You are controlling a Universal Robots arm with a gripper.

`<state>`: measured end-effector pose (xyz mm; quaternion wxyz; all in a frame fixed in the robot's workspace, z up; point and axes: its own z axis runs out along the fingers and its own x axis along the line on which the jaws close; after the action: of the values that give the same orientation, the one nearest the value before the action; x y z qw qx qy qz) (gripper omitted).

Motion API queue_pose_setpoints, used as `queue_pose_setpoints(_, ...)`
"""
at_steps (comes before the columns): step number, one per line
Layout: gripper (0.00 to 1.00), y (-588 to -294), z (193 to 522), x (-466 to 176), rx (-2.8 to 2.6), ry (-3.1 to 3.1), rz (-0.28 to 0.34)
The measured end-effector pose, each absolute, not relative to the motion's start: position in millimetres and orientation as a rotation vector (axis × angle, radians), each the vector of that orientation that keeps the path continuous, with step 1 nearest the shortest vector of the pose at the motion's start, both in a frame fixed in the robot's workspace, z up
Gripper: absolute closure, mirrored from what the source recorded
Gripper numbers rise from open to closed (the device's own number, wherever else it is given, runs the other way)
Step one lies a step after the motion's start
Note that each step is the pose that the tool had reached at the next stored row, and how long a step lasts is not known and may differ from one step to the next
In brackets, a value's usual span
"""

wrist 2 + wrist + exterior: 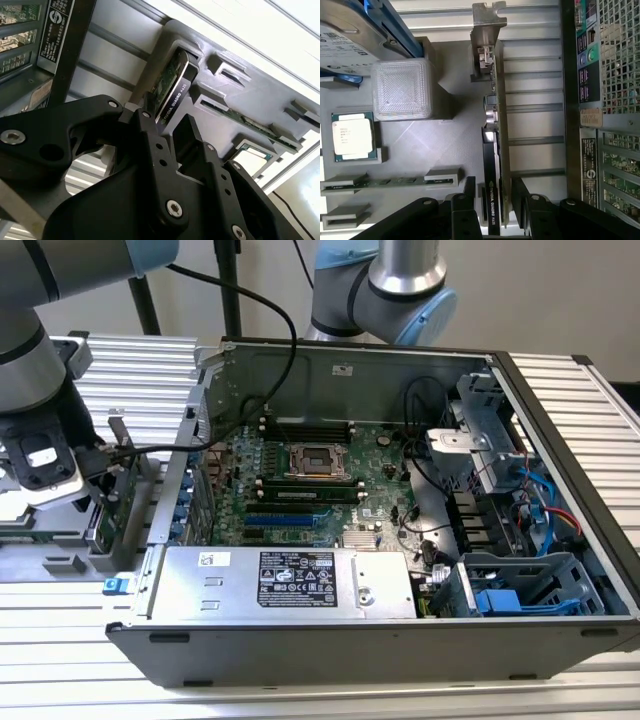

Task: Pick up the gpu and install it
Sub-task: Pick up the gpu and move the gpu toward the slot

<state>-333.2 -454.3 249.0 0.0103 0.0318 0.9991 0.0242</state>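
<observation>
**Pick-up stage.** The gpu [497, 125] stands on edge in a grey holder [455, 145] on the counter [50, 660] — at the exterior view's left edge, outside the computer case [330, 645]. The end effector [494, 185] straddles one end of the card, jaws parted to either side and not visibly clamped. Judged progress: nothing lifted, nothing installed — the motherboard [300, 480] card slots are bare.

A robotics lab, folks: an opened computer case [350, 645] sits on a ribbed aluminium bench [590, 400]. There's a robot arm [400, 290] at the case's twelve o'clock, and a grey parts fixture [40, 575] at nine.
</observation>
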Motion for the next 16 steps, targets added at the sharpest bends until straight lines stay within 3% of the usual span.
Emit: queue_pose_setpoints(16, 0.0, -454.3, 243.0, -333.2, 0.087, 3.119, 0.076)
